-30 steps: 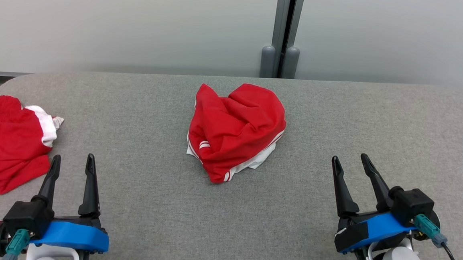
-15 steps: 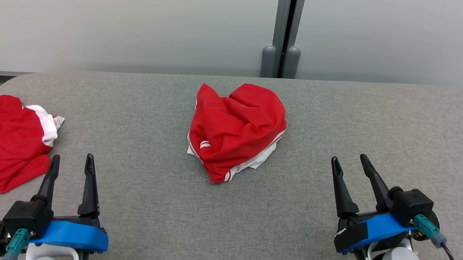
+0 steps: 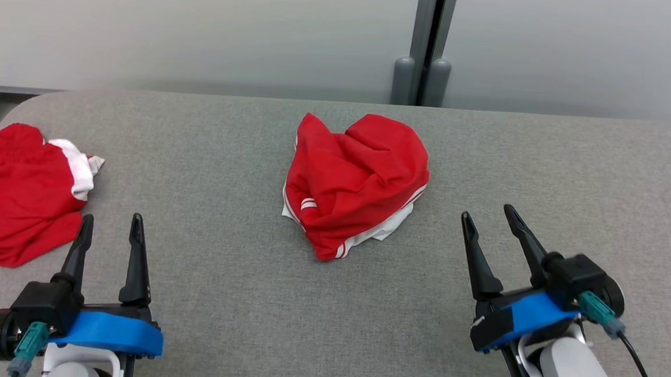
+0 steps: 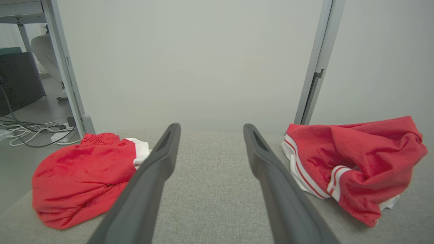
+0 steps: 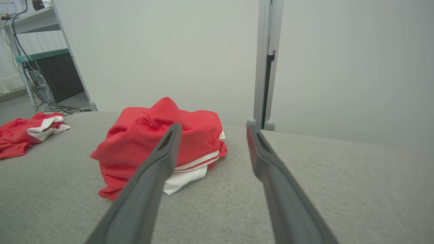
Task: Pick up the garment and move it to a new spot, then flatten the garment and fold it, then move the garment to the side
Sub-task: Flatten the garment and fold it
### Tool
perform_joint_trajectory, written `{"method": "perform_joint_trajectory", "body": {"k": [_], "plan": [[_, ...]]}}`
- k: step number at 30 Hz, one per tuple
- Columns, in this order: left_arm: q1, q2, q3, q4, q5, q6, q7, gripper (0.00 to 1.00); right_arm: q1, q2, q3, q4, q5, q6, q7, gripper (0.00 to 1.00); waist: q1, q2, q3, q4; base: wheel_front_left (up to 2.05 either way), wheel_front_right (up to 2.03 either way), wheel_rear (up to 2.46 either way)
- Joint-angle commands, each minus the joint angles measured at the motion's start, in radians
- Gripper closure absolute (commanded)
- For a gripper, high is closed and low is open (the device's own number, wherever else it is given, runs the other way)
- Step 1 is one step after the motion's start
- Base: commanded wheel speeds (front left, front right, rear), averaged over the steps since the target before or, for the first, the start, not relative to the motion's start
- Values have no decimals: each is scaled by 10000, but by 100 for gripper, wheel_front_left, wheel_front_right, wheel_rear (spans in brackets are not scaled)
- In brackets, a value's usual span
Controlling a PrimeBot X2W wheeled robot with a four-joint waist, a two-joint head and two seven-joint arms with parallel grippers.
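Note:
A crumpled red garment (image 3: 356,181) with white stripes and white lining lies in a heap at the middle of the grey table (image 3: 235,299). In the left wrist view the garment (image 4: 356,162) is off to the right, and in the right wrist view the garment (image 5: 159,142) lies ahead and left, partly behind my left finger. My left gripper (image 3: 112,218) stands open at the near left, well short of the heap. My right gripper (image 3: 488,212) is open at the near right, a short way from the garment's right edge. Both pairs of jaws are empty.
A second red and white garment (image 3: 17,198) lies at the table's left edge, just left of my left gripper. A pale wall with a grey vertical post (image 3: 425,42) runs behind the far edge. Cables (image 4: 30,130) lie on the floor beyond the left end.
The head camera has shifted, sliding the whole scene right and slightly up. My right gripper has edged forward and inward towards the garment. Both garments lie as before.

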Motion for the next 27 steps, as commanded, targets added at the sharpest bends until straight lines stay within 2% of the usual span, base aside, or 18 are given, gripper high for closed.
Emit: {"method": "perform_joint_trajectory", "body": {"k": [1, 6, 13, 27], "plan": [[-133, -11, 10, 26, 23, -13, -48, 0, -118, -46, 8, 60, -66, 1, -33, 0, 0, -1, 82, 76, 0, 0, 0], [-380, -15, -224, 25, -14, -22, -48, 0, -899, -46, 267, 767, -394, 1, -27, 0, 0, -1, 388, 343, 0, 0, 0], [-729, 43, -500, 75, -211, -23, -48, 0, -1965, -45, 456, 2738, -738, 1, -13, 0, 0, -1, 891, 761, 0, 0, 0], [-1499, -17, -882, 311, -530, -24, -48, 0, -4101, -45, -148, 6488, -1597, 1, -18, 0, 0, -1, 1584, 1693, 0, 0, 0]]}}
